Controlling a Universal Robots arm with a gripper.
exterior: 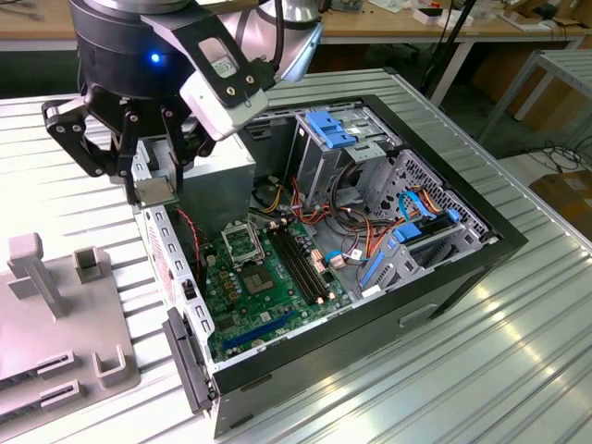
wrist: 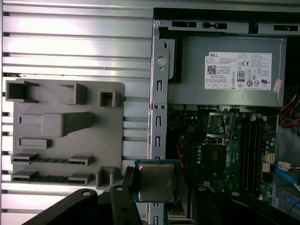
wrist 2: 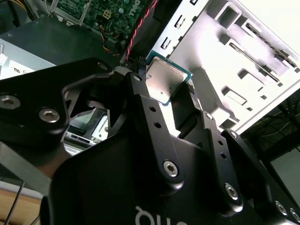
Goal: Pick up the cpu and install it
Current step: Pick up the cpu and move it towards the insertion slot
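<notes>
Over the rear edge of the open computer case (exterior: 370, 356), the gripper (exterior: 154, 180) hangs with its black fingers (wrist: 125, 197) pressed against two opposite sides of the cpu (wrist: 156, 182), pinching the chip between them. The cpu is held clear of every surface, with its silver-grey metal top facing up toward the first wrist view and a green border showing around the edge. In the second wrist view the chip sits tilted between the fingertips, with the case's perforated silver rear panel (wrist 2: 225, 61) behind it.

In the first wrist view the cpu lies over that rear panel strip, between the grey fixture tray (wrist: 65, 131) on the ribbed metal table (exterior: 499, 370) and the green motherboard (exterior: 268, 301) inside the case. The square metal-framed socket (wrist: 219, 124) sits on the board just beside the grey power-supply box (wrist: 225, 70), well apart from the held chip, with nothing seated in its dark centre. Long black memory slots (exterior: 301, 264) run alongside the socket. Toward the exterior view's right, blue drive clips (exterior: 338, 125) and bundles of coloured cables (exterior: 356, 231) occupy the far end of the case
</notes>
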